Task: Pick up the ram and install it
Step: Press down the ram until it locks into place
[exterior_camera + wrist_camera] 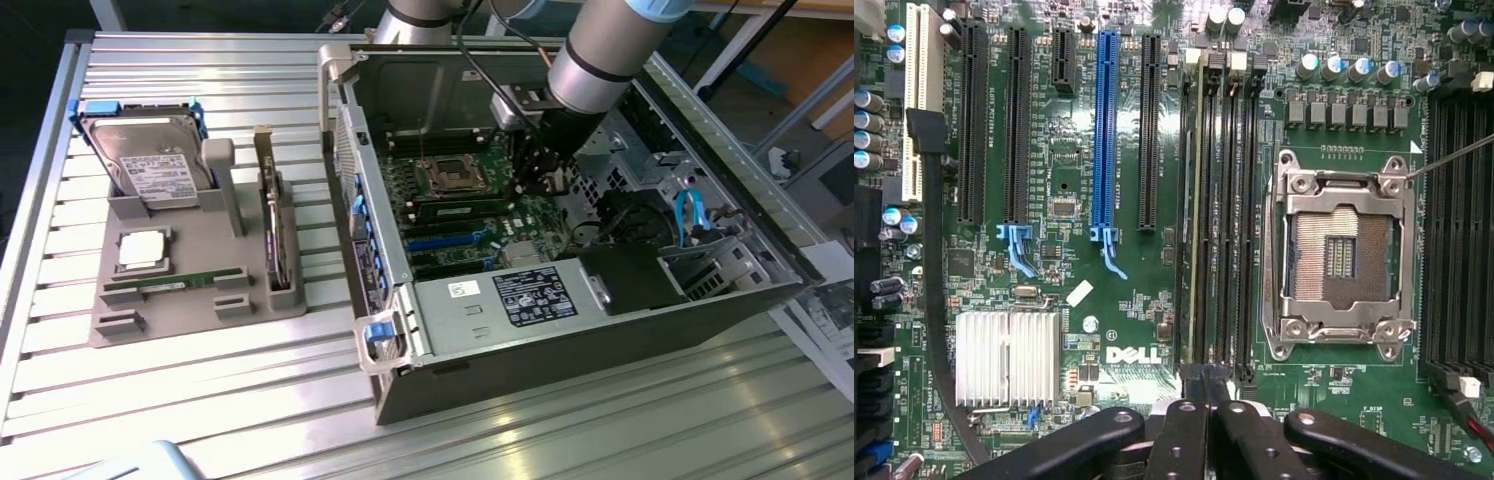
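**Claw closed above the memory slots**

The claw [1204, 400] stood with its black fingers [1184, 430] pressed together, holding nothing. Its tips were at the end of the black memory slots [1216, 200], just beside the square metal processor socket [1339, 255]. One ram [1197, 200] sat already in a slot there, seen edge-on as a thin pale strip; whether the tips touched it was hard to tell. A second ram [171, 284], a flat green stick, lay on the grey holder [127, 325] well apart from the open computer case [387, 385]. The motherboard [1074, 180] was green and matte, with a ribbed silver heatsink [1006, 357] and a long blue slot [1106, 130].
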Robot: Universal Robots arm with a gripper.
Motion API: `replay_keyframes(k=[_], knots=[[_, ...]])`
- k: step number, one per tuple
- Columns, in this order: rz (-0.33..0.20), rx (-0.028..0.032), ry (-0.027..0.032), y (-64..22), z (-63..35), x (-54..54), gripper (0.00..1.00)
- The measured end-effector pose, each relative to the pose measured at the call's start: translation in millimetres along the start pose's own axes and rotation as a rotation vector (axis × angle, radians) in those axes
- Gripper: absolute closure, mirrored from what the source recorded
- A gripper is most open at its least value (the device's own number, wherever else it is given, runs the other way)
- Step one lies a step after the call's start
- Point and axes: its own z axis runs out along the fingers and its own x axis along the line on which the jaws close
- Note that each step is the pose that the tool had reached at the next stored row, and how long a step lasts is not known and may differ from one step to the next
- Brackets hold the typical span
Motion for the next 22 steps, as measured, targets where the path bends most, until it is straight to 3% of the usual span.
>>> replay_keyframes(k=[6, 12, 13, 15, 16, 22], knots=[[0.0, 0.0019, -0.0015, 0.0, -1.8, -0.3, 0.9], [0.0, 0.0015, 0.0042, 0.7, -19.9, -1.2, 0.9], [0.001, 0.0014, 0.0171, 0.8, -21.1, -1.3, 0.9], [0.003, -0.0003, 0.08, 0.8, -21.2, -1.2, 0.9], [0.003, -0.0003, 0.0842, 2.1, -21.2, -1.2, 0.9], [0.003, 0.0135, 0.0845, 34.1, -19.5, -2.0, 0.9]])
